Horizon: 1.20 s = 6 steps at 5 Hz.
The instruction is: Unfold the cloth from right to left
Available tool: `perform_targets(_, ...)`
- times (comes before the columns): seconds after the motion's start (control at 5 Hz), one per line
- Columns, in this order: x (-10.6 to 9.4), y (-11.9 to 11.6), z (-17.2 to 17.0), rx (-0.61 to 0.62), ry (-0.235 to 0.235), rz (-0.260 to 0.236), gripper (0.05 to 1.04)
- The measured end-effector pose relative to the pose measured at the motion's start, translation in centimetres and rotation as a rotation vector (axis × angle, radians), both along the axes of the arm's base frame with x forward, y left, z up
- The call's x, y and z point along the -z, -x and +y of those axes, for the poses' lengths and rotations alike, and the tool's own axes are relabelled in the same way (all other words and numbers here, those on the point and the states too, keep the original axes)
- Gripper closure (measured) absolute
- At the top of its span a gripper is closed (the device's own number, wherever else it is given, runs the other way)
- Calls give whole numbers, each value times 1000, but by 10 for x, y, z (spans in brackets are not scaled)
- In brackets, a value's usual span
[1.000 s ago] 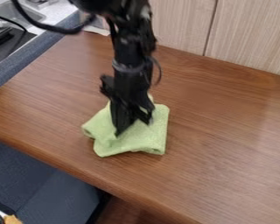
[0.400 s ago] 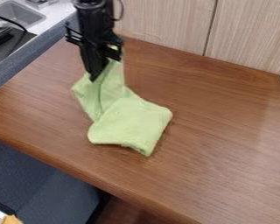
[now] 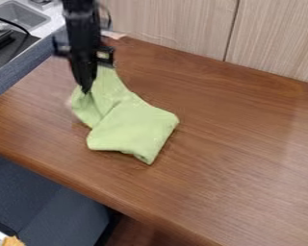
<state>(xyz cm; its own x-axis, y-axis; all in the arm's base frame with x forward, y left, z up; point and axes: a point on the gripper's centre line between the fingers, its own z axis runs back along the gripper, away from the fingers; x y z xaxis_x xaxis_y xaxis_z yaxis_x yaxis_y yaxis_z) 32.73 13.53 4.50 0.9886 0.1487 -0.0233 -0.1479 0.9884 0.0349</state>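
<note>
And here's the big brown wood-grain tabletop (image 3: 240,158), stretching right across the view! Behind it, upright, stand the pale wood-grain panels (image 3: 182,26), a dark seam between them. Lower left, below the table's edge, it's the dark blue-grey fabric surface (image 3: 47,202). Now to the star, the light green cloth (image 3: 134,127): it lies on the tabletop, left of the view's middle, a broad flap flat at its lower right, a narrower, creased part rising at its upper left. And right there is the black two-finger gripper (image 3: 86,89), pointing down, fingers pressed together on that raised part, pinching it! Tucked into the top left corner, beyond the table, the grey metal sink (image 3: 25,15).
</note>
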Motion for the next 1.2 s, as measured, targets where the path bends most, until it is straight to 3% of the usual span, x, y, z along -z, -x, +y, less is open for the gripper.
perform_targets(0.2, 13, -2, 5, -43, -4, 42, 802)
perform_targets(0.6, 16, 3, 4, -41, -9, 67, 221)
perform_targets(0.8, 6, 2, -1, -21, -29, 49, 70)
perform_targets(1.0, -7, 3, -3, -16, -53, 48, 74)
perform_targets(1.2, -37, 0, -2, -12, -94, -28, 80)
